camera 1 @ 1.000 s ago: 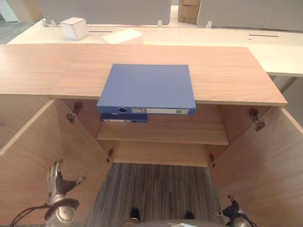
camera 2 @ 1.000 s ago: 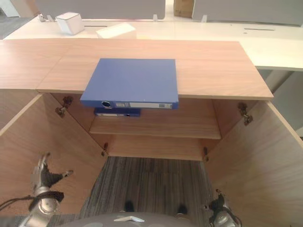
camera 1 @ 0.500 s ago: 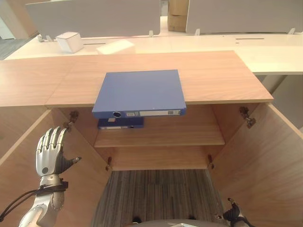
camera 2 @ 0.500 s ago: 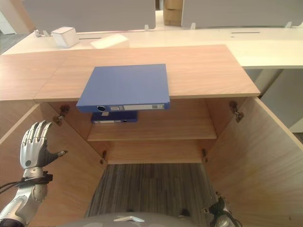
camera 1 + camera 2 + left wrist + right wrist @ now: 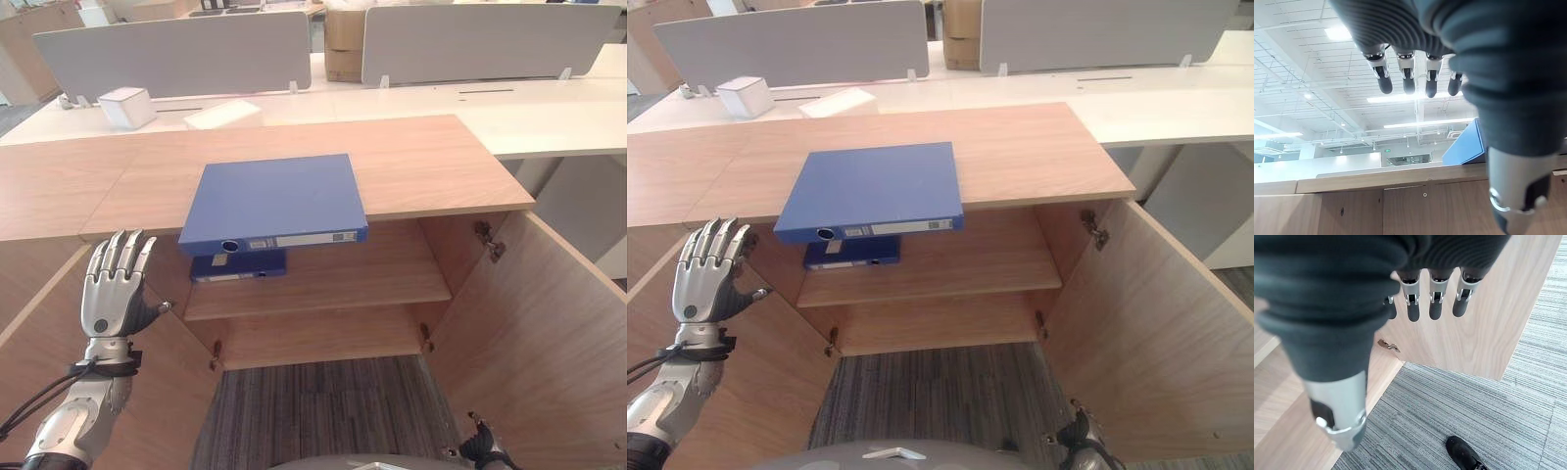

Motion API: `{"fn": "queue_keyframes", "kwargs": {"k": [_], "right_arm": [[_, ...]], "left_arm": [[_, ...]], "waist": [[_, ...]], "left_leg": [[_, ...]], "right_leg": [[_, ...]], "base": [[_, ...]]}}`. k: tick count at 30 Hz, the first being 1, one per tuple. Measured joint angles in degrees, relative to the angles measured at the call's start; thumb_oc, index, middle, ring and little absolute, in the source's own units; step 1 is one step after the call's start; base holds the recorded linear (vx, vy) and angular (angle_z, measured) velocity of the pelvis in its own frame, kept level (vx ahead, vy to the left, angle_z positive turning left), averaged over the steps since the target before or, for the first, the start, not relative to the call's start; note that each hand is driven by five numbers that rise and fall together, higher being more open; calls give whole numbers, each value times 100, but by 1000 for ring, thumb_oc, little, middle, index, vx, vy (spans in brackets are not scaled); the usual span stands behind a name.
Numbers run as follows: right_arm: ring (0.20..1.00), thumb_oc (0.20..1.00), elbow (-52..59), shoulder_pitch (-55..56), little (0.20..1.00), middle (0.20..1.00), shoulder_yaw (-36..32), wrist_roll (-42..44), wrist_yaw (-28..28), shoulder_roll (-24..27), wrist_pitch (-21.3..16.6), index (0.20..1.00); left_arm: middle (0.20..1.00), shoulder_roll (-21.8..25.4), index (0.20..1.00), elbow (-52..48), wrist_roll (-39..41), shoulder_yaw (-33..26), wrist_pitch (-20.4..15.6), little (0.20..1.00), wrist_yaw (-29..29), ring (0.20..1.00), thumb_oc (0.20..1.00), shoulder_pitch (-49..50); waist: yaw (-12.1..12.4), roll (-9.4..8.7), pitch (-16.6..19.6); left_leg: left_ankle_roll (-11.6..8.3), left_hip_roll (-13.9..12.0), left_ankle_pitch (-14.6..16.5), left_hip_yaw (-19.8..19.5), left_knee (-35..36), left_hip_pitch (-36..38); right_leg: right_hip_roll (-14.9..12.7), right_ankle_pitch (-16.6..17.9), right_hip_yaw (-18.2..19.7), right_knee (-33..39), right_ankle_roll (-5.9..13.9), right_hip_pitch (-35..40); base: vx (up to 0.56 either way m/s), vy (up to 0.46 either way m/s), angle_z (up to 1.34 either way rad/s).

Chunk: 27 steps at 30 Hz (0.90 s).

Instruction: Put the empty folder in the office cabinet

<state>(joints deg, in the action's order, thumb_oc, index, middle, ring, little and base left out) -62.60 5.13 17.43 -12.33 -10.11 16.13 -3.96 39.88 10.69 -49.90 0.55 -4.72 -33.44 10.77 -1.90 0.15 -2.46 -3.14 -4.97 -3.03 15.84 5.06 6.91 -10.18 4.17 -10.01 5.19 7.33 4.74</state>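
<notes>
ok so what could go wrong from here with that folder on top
The blue folder overhangs the front edge of the cabinet top; a push from the raised, open left hand could tip it to the floor. A second folder already lies on the shelf below, so the insert could jam against it. The open doors narrow the arm's path.
</notes>
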Motion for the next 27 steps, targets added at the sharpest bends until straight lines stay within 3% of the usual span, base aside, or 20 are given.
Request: {"fn": "queue_keyframes", "kwargs": {"k": [6,16,27], "right_arm": [[1000,1000,-1,59,1000,1000,1,1,-1,-2,-1,1000],[1000,1000,2,81,1000,1000,80,1,-1,-5,-8,1000],[1000,1000,18,43,1000,1000,122,4,-14,-12,-38,1000]], "left_arm": [[1000,4,1000,-229,1,13,14,1000,-93,1000,1000,-52],[1000,5,1000,-58,6,662,-10,1000,-124,1000,1000,-697],[1000,-40,1000,573,9,1451,75,1000,-140,1000,1000,-1415]], "waist": [[-66,-76,47],[-110,-116,74],[-420,-132,65]], "left_leg": [[-15,-3,12,22,0,-1],[-14,-2,12,118,0,28],[-18,-8,47,347,1,134]], "right_leg": [[2,2,23,2,9,-19],[6,22,131,2,31,-57],[25,48,323,2,32,-97]], "base": [[13,-6,-1],[22,-4,-5],[24,5,-10]]}}
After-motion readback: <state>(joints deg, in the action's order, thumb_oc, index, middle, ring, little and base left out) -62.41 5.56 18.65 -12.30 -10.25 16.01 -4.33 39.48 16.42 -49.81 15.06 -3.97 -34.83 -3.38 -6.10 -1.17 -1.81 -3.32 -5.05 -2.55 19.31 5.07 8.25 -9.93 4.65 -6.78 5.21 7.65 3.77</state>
